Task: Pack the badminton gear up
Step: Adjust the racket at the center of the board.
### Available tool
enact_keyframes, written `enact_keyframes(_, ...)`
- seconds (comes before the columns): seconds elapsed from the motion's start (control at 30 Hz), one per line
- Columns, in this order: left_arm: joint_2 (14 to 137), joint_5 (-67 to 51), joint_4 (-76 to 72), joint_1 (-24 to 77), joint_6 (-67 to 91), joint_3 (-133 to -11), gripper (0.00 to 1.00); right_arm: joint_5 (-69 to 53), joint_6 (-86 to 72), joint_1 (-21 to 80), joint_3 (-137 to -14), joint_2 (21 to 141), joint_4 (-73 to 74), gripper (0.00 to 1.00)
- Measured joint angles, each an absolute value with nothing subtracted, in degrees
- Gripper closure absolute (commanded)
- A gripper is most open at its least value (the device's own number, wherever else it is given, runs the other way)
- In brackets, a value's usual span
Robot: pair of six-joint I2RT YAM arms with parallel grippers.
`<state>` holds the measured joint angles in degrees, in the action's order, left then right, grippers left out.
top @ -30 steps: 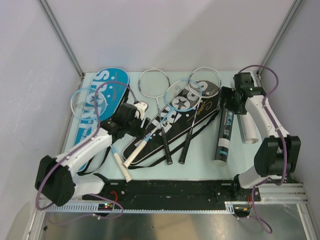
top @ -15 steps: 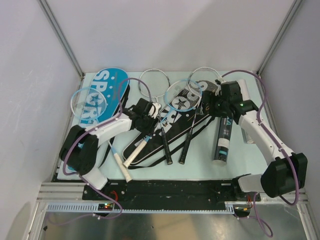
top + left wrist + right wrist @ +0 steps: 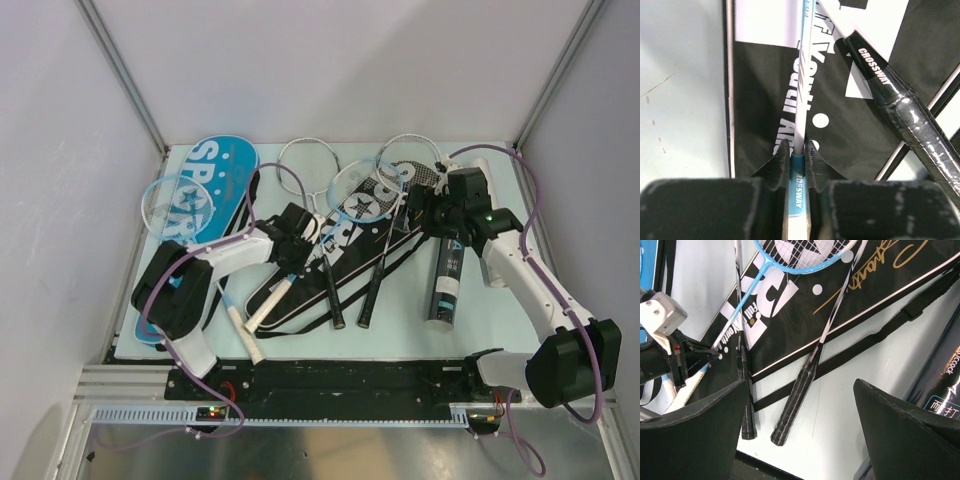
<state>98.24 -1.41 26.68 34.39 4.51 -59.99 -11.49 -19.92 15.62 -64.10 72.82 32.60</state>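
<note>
A blue-framed racket point(image 3: 358, 192) with a white handle point(image 3: 263, 303) lies across the black "SPORT" bag point(image 3: 395, 222). My left gripper point(image 3: 798, 150) is shut on the blue collar where its shaft meets the handle; in the top view the left gripper point(image 3: 303, 257) sits low on the bag. Two rackets with black handles point(image 3: 333, 297) point(image 3: 371, 297) lie beside it. My right gripper point(image 3: 800, 382) hangs open above one black handle point(image 3: 792, 410), holding nothing; from above, the right gripper point(image 3: 422, 215) is over the bag's right part.
A blue "SPORT" bag point(image 3: 205, 175) lies at the left with a pale-blue racket point(image 3: 168, 203) across it. A black shuttle tube point(image 3: 446, 275) lies right of the black bag, a white tube point(image 3: 497, 272) partly behind the right arm. Grey walls close three sides.
The left gripper moved right onto the blue racket's shaft and closed on it. The right arm swung left from the tubes to above the black bag, still open.
</note>
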Motion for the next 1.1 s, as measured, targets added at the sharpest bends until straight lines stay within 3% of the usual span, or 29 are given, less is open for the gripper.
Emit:
enact_keyframes(0.3,90.7,-0.9,27.1,32.7,5.7,-59.7,1.0,-12.1,-22.6,15.8,-61.1,72.6,30.2,0.03)
enact_keyframes(0.53,88.0,-3.5,25.6,32.0,11.6,-58.2,0.99,-14.5,-32.9,19.8,-51.9,72.8,18.1,0.07)
enact_keyframes(0.73,86.2,-3.4,23.1,32.0,17.6,-53.9,0.67,-16.4,-39.9,24.9,-49.7,77.9,8.0,0.08)
enact_keyframes(0.93,82.2,1.8,22.0,29.6,24.3,-50.5,0.57,-17.0,-42.0,26.8,-49.6,78.7,4.1,0.08)
enact_keyframes(1.1,77.1,8.2,20.6,20.8,31.7,-46.6,0.55,-16.9,-41.9,26.8,-49.6,78.0,3.5,0.08)
